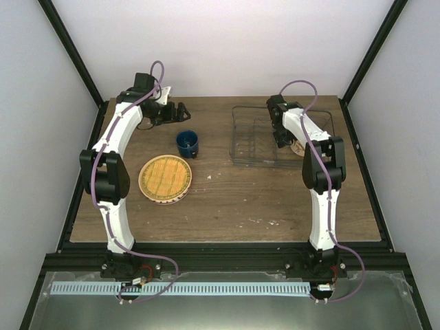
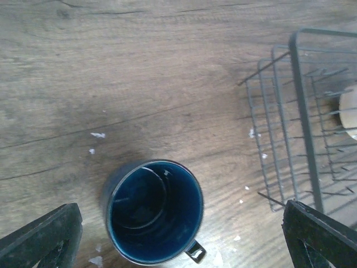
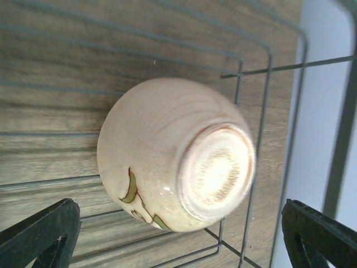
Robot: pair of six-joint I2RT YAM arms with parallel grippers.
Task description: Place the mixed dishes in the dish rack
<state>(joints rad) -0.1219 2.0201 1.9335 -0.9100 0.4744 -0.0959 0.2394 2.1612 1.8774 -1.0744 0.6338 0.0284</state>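
Observation:
The dish rack (image 1: 256, 152) of thin dark wire stands at the right back of the table. A small cream bowl (image 3: 173, 156) lies in it, tilted, with its foot up. My right gripper (image 1: 280, 137) hangs open over that bowl, fingers (image 3: 39, 234) wide on either side and not touching it. A dark blue mug (image 1: 187, 143) stands upright left of the rack, its handle toward the lower right in the left wrist view. My left gripper (image 1: 179, 110) is open above and behind the mug (image 2: 153, 212), holding nothing. The yellow-orange grid-patterned plate (image 1: 165, 179) lies flat in front of the mug.
The left wrist view shows the rack's corner (image 2: 295, 111) to the right of the mug, with the bowl (image 2: 350, 114) inside. White crumbs (image 2: 98, 134) dot the wooden table (image 1: 261, 199). Black frame posts and white walls close the table in.

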